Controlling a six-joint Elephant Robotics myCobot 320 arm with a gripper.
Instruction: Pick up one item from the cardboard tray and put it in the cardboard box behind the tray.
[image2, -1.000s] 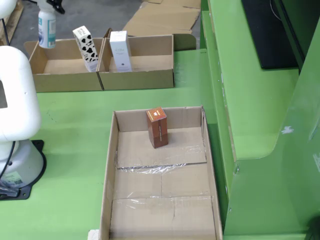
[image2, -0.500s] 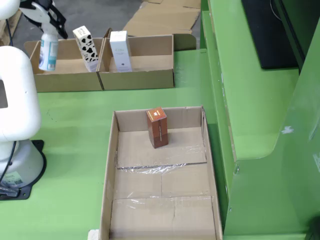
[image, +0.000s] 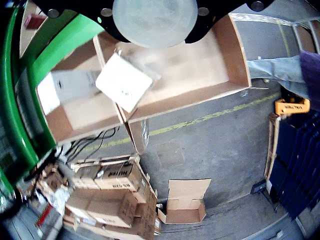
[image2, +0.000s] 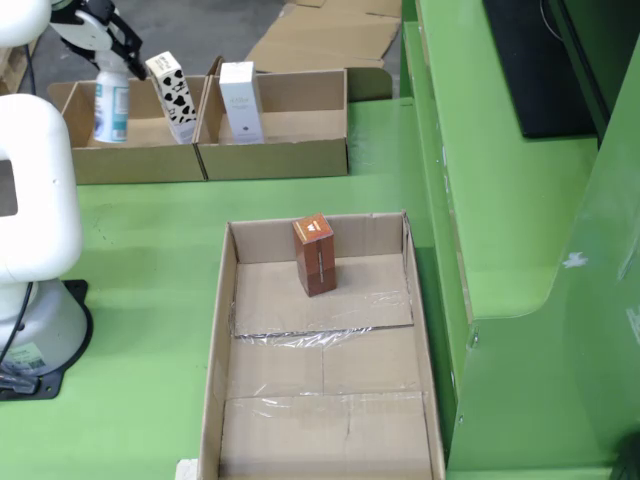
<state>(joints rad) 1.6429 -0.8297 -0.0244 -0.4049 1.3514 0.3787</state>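
Note:
In the fixed view my gripper (image2: 108, 58) is at the top left, shut on the top of a white bottle with a blue label (image2: 111, 103). The bottle hangs upright inside the left cardboard box (image2: 130, 160), close beside a cow-patterned carton (image2: 172, 95). Whether its base touches the box floor is hidden by the front wall. The wrist view looks straight down: the bottle (image: 155, 20) is a grey disc between the black fingers (image: 82, 14), above the box floor (image: 200, 65). A brown carton (image2: 316, 255) stands in the cardboard tray (image2: 215, 370).
A second box (image2: 275, 158) adjoins the left one and holds a white carton (image2: 240, 100). The arm's white base (image2: 35, 250) stands left of the tray. A raised green structure (image2: 500, 200) runs along the right. Flattened cardboard (image2: 320, 35) lies behind the boxes.
The gripper has carried the bottle down into the left box, then a little to the right toward the cow-patterned carton. Nothing else has moved.

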